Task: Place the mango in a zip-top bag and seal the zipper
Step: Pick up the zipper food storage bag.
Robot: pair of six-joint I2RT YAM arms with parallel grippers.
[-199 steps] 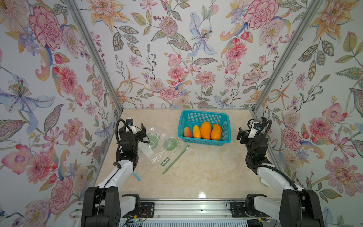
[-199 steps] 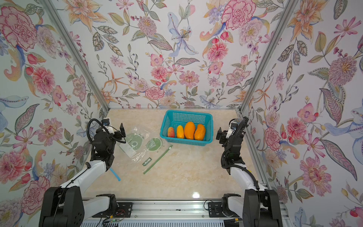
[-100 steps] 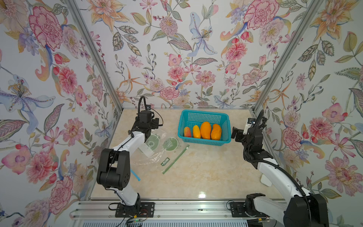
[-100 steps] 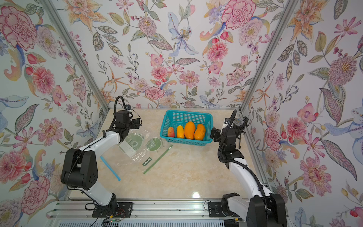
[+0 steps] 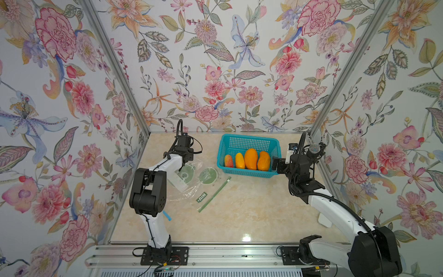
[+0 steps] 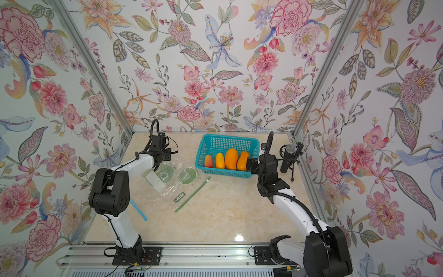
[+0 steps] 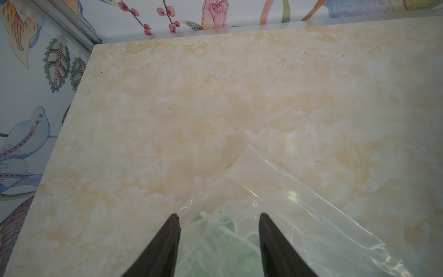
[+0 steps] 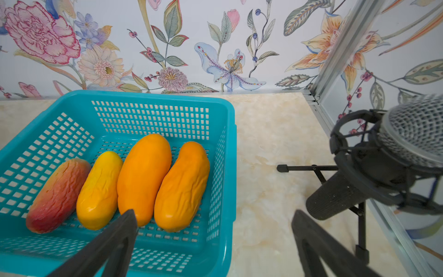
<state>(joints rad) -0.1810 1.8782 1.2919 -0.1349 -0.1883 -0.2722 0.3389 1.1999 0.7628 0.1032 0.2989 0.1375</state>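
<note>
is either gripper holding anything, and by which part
Nothing gripped yet: left gripper jaws stand apart around a corner of the zip-top bag; right gripper open, empty.

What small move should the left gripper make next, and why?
Probably close the left gripper on the bag. Its jaws stand apart with the bag's film between them, and all four mangoes lie in the basket, so the bag likely needs to be gripped and held open before any fruit comes over.
</note>
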